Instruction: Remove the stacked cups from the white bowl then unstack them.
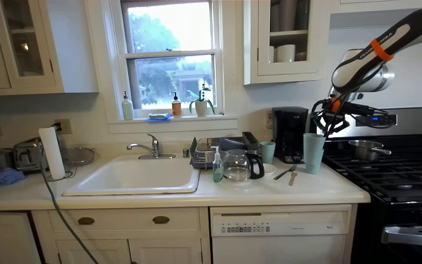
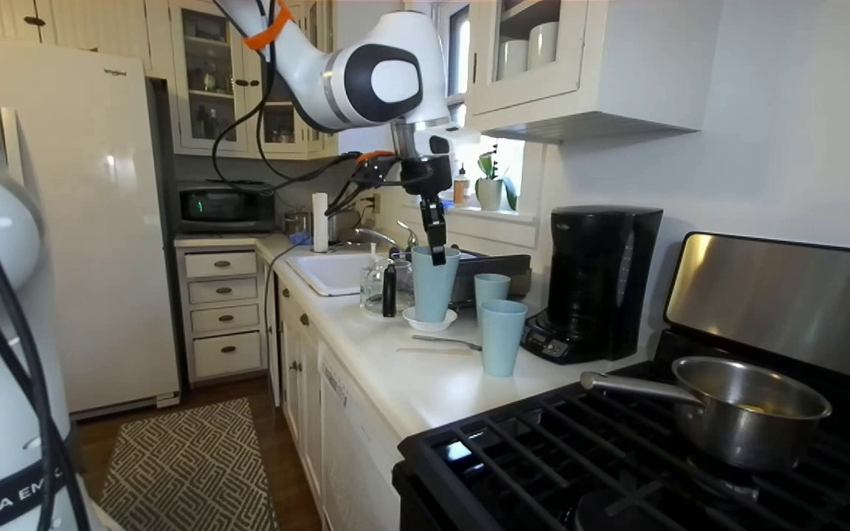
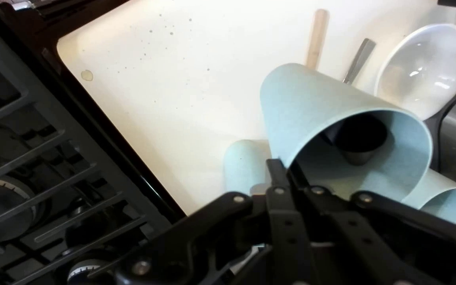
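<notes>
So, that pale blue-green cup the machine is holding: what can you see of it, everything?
The held tumbler is plain, handleless and pale blue-green, matte-looking, perhaps plastic. It narrows from a wide round rim to a smaller base. In both exterior views it is roughly upright, mouth up. The end effector is closed on its rim, the wall between the jaws. It appears to hang above the countertop, apart from the white bowl. Inside is a dark round patch I can't identify.

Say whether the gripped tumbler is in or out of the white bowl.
Out: in an exterior view the gripped tumbler is right of the white bowl; the wrist view shows no tumbler inside.
</notes>
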`<state>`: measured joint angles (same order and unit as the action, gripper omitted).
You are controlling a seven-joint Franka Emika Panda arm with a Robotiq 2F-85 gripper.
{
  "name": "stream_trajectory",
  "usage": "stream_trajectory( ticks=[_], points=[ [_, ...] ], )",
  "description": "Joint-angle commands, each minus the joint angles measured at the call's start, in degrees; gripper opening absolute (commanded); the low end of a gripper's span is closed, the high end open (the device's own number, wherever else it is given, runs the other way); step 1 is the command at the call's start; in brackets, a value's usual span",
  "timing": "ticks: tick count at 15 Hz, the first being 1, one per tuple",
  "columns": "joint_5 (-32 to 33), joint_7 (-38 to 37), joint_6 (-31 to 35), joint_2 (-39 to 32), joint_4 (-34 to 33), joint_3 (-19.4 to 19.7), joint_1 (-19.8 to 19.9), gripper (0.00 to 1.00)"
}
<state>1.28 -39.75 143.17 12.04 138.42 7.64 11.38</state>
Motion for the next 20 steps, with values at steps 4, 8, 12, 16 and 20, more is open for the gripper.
stream_trajectory(
  ticks=[4,8,12,16,20],
  points=[
    [4.7,-8.8,13.1,-8.5,3.5,-0.7,2.7,0.01],
    [6.9,-11.7,15.2,-12.8,2.9,0.9,1.7,0.01],
    [8.5,-13.4,14.9,-12.5,2.4,1.5,1.0,0.31],
    [7.7,-11.4,13.5,-7.8,3.3,1.1,0.4,0.57],
    [5.4,-7.8,11.2,-1.3,3.2,-0.4,-0.2,0.85]
  ],
)
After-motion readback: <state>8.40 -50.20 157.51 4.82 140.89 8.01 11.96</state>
